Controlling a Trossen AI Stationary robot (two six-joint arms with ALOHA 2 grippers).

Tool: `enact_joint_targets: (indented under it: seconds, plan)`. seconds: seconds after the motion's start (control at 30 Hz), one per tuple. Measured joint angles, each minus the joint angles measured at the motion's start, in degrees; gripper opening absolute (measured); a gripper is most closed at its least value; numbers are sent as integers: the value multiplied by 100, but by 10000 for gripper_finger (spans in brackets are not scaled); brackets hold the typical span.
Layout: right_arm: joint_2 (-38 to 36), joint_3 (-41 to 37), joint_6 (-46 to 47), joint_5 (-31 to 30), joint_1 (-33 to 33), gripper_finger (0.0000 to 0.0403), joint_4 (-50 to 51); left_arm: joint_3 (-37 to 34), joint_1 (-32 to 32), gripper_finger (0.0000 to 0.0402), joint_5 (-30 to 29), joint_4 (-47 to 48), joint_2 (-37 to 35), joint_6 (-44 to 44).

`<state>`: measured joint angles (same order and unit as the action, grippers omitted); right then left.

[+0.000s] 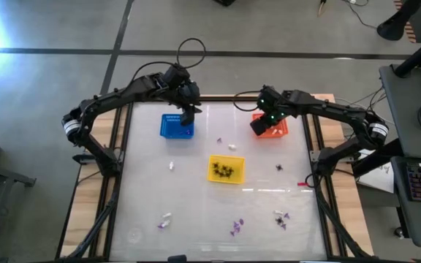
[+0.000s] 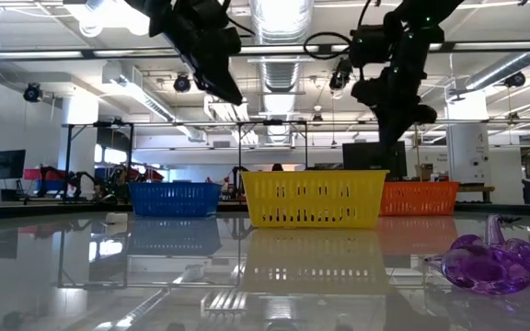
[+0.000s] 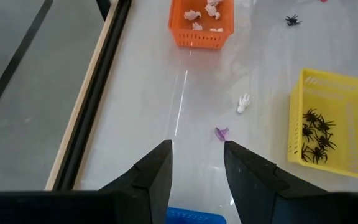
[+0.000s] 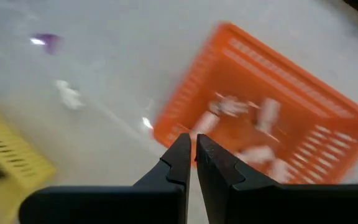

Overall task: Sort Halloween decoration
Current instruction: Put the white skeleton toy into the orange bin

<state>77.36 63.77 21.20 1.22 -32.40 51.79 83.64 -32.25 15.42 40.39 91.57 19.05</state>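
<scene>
The left gripper (image 1: 189,117) hangs released over the blue basket (image 1: 172,126); the right gripper (image 1: 258,126) (clenched, empty) should lift clear of the orange basket (image 1: 278,130) toward the loose trinkets (image 1: 232,146) mid-table

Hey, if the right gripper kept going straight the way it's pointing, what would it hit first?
Most likely the orange basket: the shut right gripper points at its near rim, though depth is hard to judge.
</scene>
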Motion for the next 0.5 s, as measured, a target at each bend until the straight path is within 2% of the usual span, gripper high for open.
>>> enact_joint_targets:
  seconds: [0.27, 0.5]
  plan:
    - [178, 20, -759, 807, 156, 23, -553, -2, 0, 128, 2, 38, 0, -4]
    - [660, 54, -1129, 1095, 284, 68, -640, -4, 0, 128, 1, 147, 0, -46]
